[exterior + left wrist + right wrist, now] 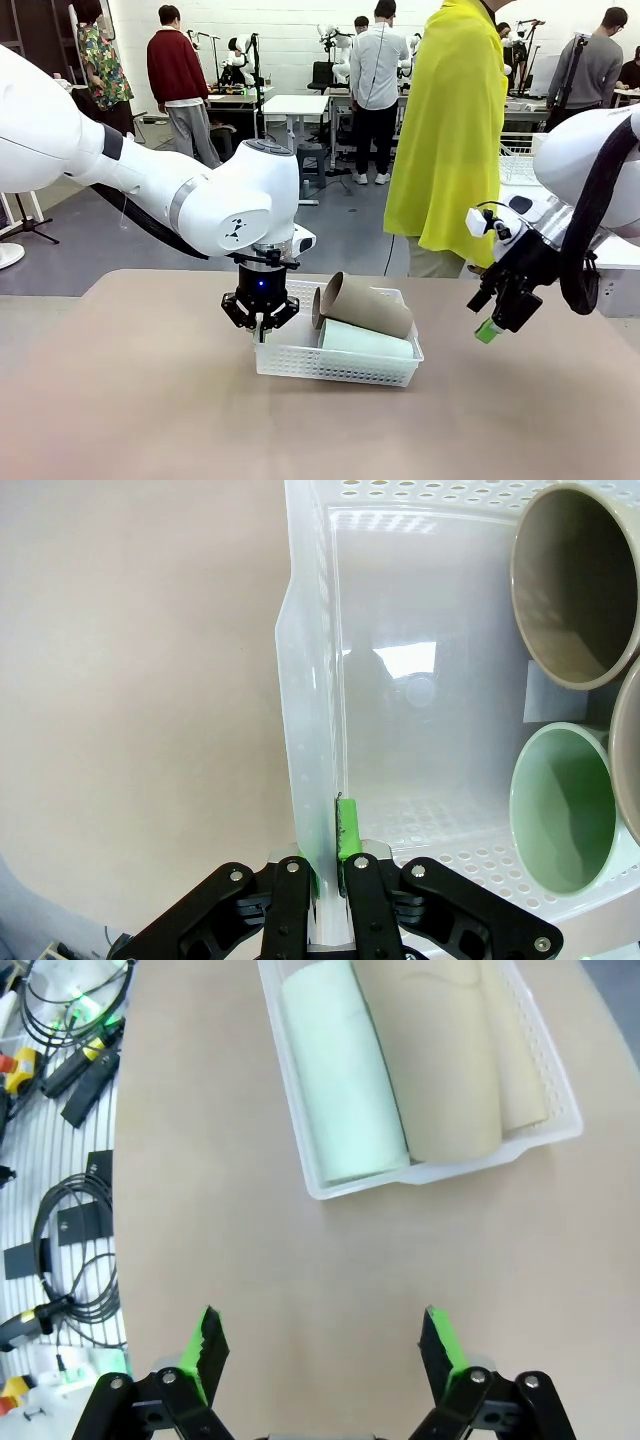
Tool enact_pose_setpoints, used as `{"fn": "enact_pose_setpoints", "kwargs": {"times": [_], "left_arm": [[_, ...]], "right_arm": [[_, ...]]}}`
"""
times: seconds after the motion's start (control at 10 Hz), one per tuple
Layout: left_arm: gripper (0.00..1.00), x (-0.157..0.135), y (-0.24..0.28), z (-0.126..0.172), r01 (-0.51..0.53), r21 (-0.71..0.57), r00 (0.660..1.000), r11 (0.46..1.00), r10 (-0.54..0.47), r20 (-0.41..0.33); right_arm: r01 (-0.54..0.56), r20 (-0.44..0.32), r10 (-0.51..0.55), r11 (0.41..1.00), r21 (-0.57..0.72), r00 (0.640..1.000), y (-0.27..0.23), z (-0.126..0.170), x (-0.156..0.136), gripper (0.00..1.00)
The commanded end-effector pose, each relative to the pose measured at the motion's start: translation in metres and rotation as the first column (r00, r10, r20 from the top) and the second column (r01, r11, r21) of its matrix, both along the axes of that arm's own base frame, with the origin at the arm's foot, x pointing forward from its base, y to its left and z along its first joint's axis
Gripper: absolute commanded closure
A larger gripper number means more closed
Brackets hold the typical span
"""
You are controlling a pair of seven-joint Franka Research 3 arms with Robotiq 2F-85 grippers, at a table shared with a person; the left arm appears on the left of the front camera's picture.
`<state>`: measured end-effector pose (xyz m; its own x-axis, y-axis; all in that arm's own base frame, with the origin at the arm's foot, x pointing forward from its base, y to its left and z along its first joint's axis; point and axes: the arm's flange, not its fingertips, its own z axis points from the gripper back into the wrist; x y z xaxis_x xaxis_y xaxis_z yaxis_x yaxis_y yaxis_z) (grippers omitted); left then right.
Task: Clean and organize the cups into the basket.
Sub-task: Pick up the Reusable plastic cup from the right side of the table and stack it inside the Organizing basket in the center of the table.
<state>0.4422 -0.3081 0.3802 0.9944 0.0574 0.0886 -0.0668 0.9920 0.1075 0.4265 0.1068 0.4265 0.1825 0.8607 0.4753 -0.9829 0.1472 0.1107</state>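
Note:
The white lattice basket (pixel 300 362) stands mid-table. Lying on their sides in it are the mint green cup (pixel 366 340) and, partly on top of it, the tan-brown cup (pixel 367 305). My left gripper (pixel 260 322) hangs over the basket's left end, shut on its wall. The left wrist view shows its fingers (pixel 348 832) pinching that wall (pixel 308 680), with the tan cup's mouth (pixel 575 580) and the mint cup's mouth (pixel 562 820) facing the camera. Another tan rim (pixel 628 750) shows at the right edge. My right gripper (pixel 500 318) hovers open to the basket's right, holding nothing (pixel 325 1350).
A person in a yellow garment (pixel 450 130) stands at the far side of the table. Cables and connectors (pixel 70 1240) lie on a white surface beside the table near my right arm. Bare tabletop (pixel 150 400) spreads in front and to the left.

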Motion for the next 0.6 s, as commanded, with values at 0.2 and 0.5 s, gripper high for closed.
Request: {"fn": "enact_pose_setpoints", "kwargs": {"times": [0.2, 0.5], "left_arm": [[1.0, -0.001, 0.001, 0.0, 0.0, 0.001, 1.0, 1.0, 0.0, 0.002], [1.0, -0.001, 0.001, 0.0, 0.0, 0.001, 1.0, 1.0, 0.0, 0.002]], "right_arm": [[0.105, -0.162, -0.062, 0.956, 0.273, 0.985, -0.031, 0.004, 0.002, 0.0], [0.521, -0.58, -0.031, 0.481, 0.705, 0.814, -0.119, 0.02, -0.044, 0.0]]}}
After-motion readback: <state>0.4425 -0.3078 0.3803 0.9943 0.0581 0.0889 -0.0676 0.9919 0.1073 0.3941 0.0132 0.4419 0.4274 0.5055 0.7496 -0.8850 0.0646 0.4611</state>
